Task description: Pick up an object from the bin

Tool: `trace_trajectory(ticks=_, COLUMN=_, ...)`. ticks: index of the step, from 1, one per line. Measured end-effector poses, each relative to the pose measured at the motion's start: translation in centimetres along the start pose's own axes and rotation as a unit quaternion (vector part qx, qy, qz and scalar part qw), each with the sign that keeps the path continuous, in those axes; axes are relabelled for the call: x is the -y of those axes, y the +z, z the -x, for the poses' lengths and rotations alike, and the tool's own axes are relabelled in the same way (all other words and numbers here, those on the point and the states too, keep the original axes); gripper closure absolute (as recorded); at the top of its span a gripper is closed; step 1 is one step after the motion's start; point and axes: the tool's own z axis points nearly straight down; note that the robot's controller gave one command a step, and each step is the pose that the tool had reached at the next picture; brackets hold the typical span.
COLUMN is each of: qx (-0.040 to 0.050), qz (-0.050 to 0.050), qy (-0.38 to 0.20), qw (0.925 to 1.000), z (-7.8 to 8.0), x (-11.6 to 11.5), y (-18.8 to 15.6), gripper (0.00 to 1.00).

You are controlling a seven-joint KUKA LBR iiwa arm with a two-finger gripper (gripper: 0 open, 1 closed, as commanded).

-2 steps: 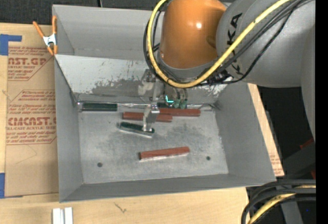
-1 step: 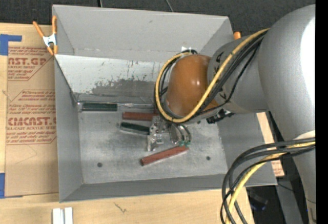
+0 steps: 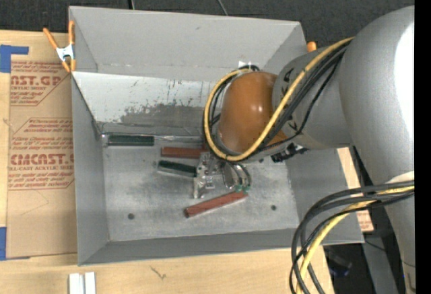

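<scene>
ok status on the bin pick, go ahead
Gripper down low. Red-brown bar right by it, not seen held. Dark green bar close alongside.

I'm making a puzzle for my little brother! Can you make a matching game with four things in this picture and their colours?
Things:
1 front stick
2 back-left stick
3 round cover on the arm
4 pincer

Colours:
a silvery metal
b orange-brown
c red-brown
d dark green

Pairs: 1-c, 2-d, 3-b, 4-a
</scene>
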Motion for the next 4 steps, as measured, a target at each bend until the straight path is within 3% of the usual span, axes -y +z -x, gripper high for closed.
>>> trace_trajectory(ticks=1, qx=-0.0058, qz=-0.001, qy=0.001, qw=1.0000, z=0.6, x=0.2, y=-3.7, gripper=1.00)
trace_trajectory(ticks=2, qx=-0.0018, qz=-0.001, qy=0.008, qw=1.0000, z=1.3, x=-0.4, y=-4.9, gripper=0.00)
trace_trajectory(ticks=3, qx=-0.0019, qz=-0.001, qy=0.010, qw=0.9999, z=1.4, x=-0.7, y=-3.4, gripper=0.00)
trace_trajectory(ticks=4, qx=0.0070, qz=0.000, qy=0.049, qw=0.9988, z=-4.3, x=3.0, y=0.1, gripper=1.00)
